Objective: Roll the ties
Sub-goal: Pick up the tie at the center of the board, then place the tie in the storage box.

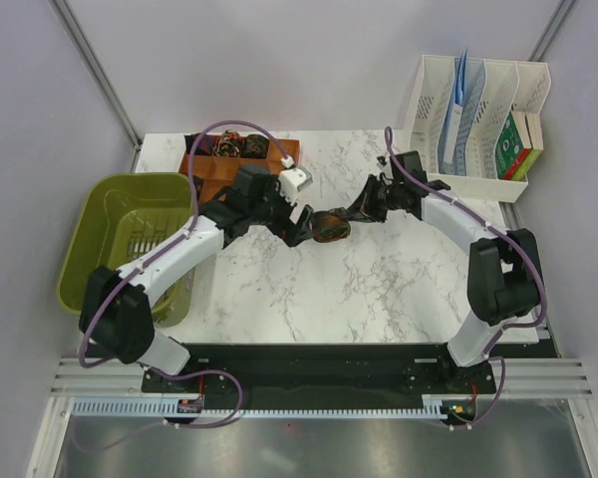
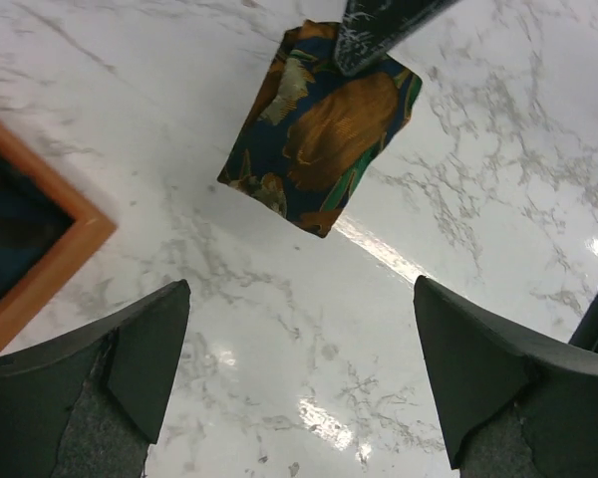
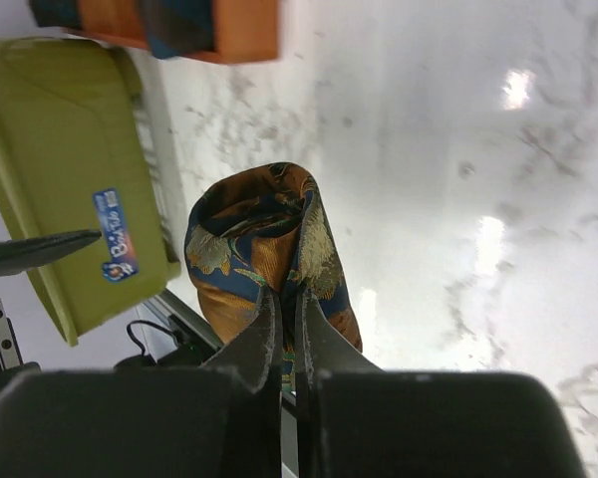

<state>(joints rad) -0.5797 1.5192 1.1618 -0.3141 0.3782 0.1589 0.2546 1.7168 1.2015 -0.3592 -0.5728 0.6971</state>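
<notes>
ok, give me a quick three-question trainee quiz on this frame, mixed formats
1. True or false: the left hand grips the rolled tie.
2. The right hand is: A) open above the tie, B) shut on the tie, C) shut on nothing.
3. Fill in: in the top view, the orange tray sits at the far ____ corner of the table.
Key: 1 false, it is open and clear of the tie; 2 B; 3 left.

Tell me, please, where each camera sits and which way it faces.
Top external: above, behind the arms, looking down on the table; both arms show.
Left wrist: on that wrist, facing down past the open left hand at the tie.
Right wrist: on that wrist, looking along the shut right hand pinching the tie.
Shared: all three show the tie.
</notes>
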